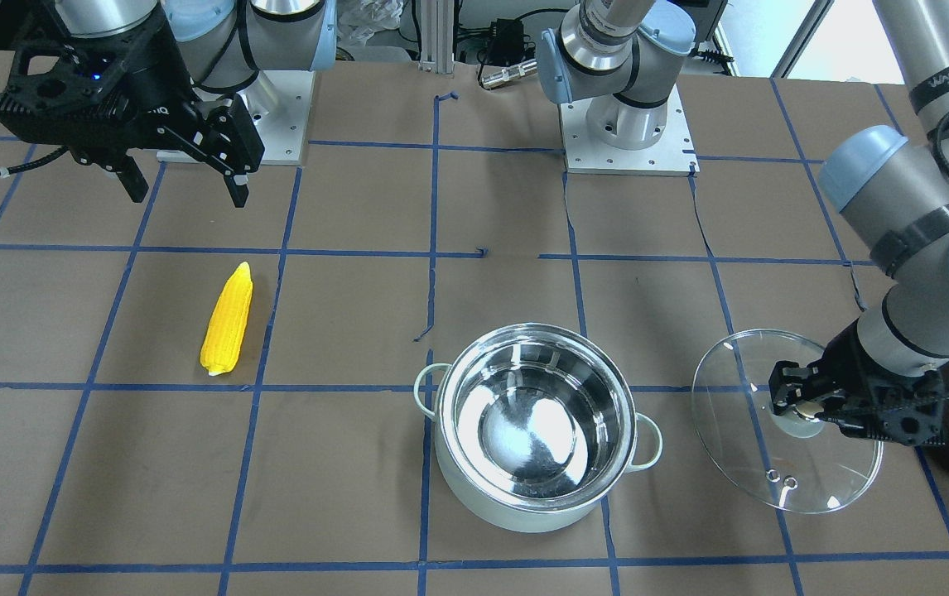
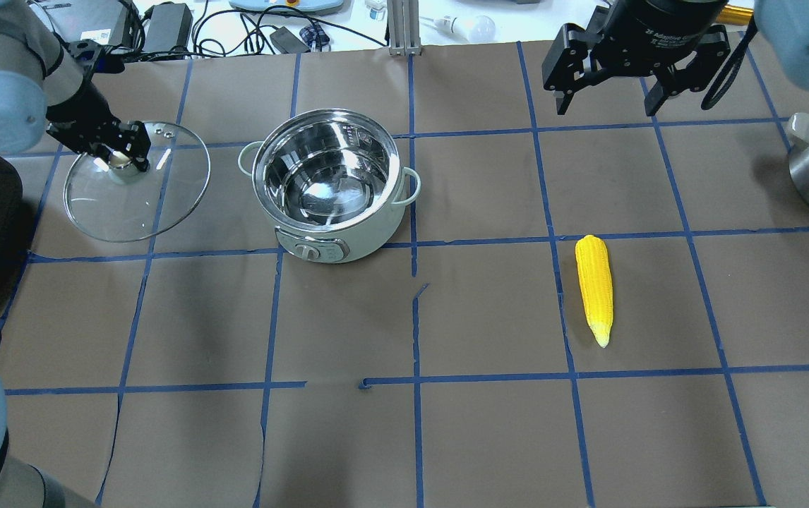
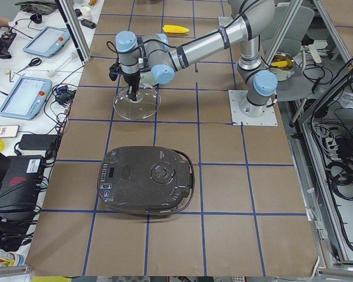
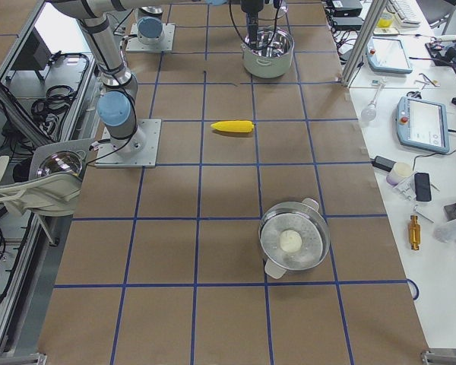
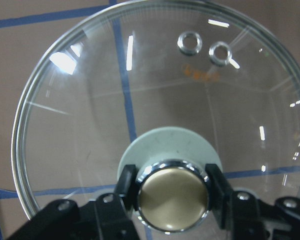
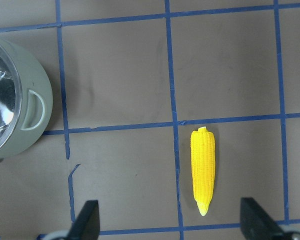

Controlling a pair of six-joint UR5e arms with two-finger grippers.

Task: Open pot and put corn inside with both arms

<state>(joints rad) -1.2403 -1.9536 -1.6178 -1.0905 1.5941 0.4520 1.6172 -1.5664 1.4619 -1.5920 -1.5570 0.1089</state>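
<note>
Corn (image 2: 594,286) is lying on the brown table (image 2: 489,437) nearest the robot, on its right side, tapered tip pointing back toward the robot, well apart from the pot (image 2: 376,234). Farther out, the pot is sitting uncovered, showing its shiny steel interior. Beside it, the left gripper (image 2: 121,161) is clenching the knob (image 5: 173,200) of the glass lid (image 2: 164,204). The right gripper (image 2: 606,107) is hanging above the table, jaws spread wide, grasping nothing.

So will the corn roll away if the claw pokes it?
Probably sideways: the corn is round and lies on its side. Its tapered shape would likely make it curve. Ridged kernels should give the right claw some grip.
</note>
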